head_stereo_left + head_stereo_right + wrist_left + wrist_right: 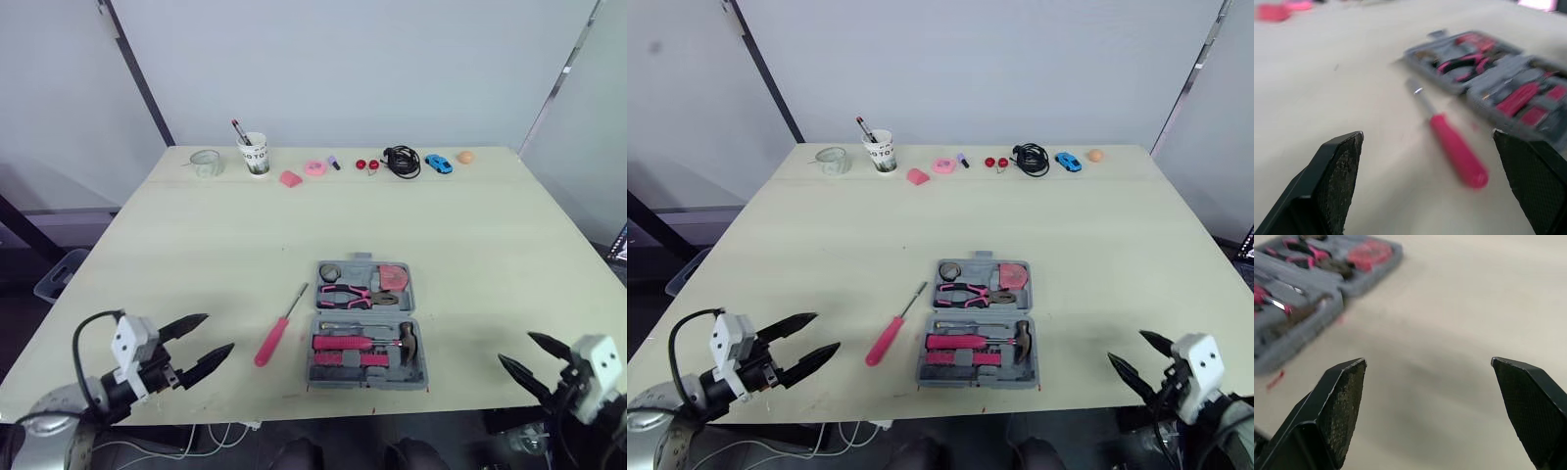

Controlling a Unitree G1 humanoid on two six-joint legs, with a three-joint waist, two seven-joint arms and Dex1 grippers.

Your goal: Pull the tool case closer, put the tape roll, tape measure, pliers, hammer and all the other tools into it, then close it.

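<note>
The grey tool case [366, 324] lies open near the table's front edge. Its far half holds a tape roll [330, 271], a pink tape measure [393, 277] and pink-handled pliers [345, 294]. Its near half holds a hammer [362, 342] and small bits. A pink-handled screwdriver [277, 331] lies on the table just left of the case. My left gripper [199, 345] is open at the front left, left of the screwdriver. My right gripper [524, 360] is open at the front right, apart from the case.
Along the table's far edge stand a glass [206, 163], a paper cup [255, 154] with a pen, pink items [303, 172], a black cable [402, 161], a blue toy car [439, 164] and an orange ball [465, 157]. A grey bin [59, 275] sits on the floor left.
</note>
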